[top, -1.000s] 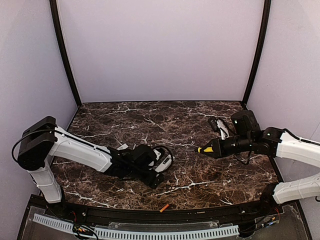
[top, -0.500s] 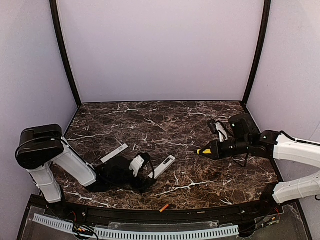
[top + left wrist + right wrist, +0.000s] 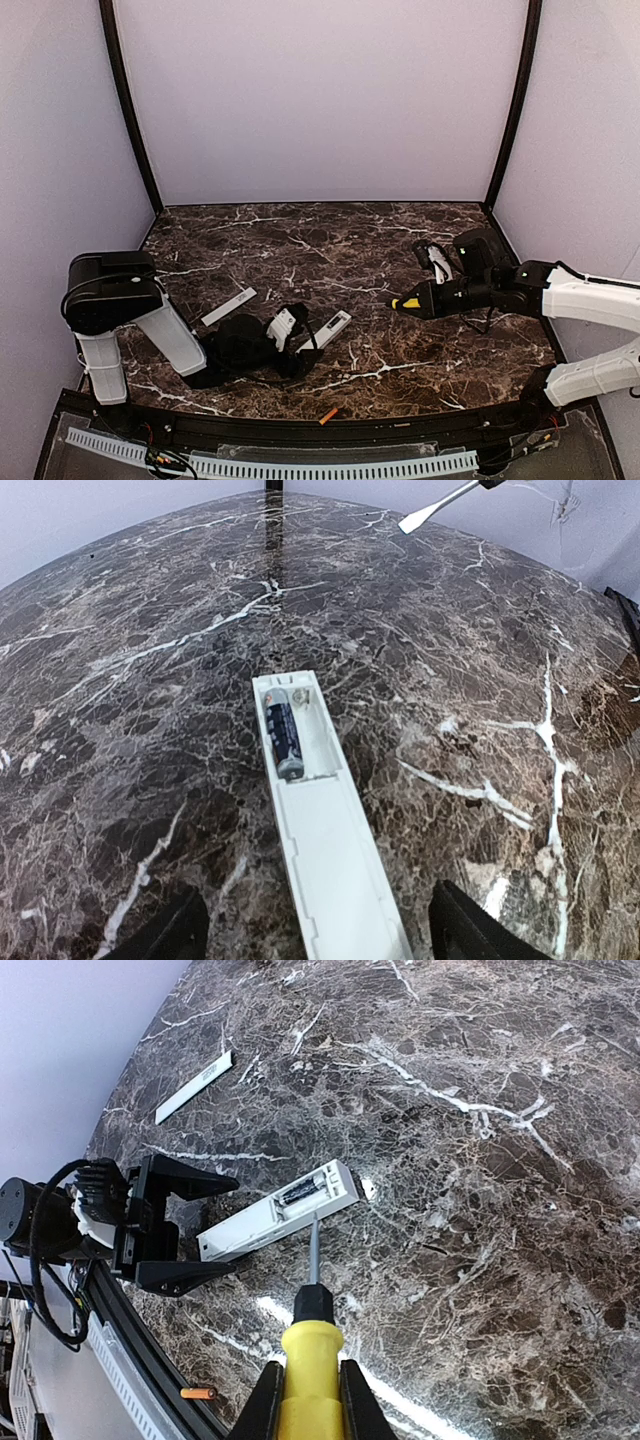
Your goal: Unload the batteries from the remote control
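White and silver, the remote control [image 3: 328, 331] lies back-up on the dark marble table [image 3: 300, 240], left of centre and towards the front edge, with its battery bay uncovered. One dark battery [image 3: 283, 737] sits in that bay. An orange battery [image 3: 328, 415] lies off the marble on the black front rail [image 3: 400, 428]. The left gripper [image 3: 318, 915] stands wide open, one finger on either side of the remote's near end and neither touching it. The cover strip [image 3: 229, 306] lies further left, apart. The right gripper [image 3: 311, 1385] is clamped on a yellow-handled tool [image 3: 310, 1345], whose blade points at the bay from the right and is clear of it.
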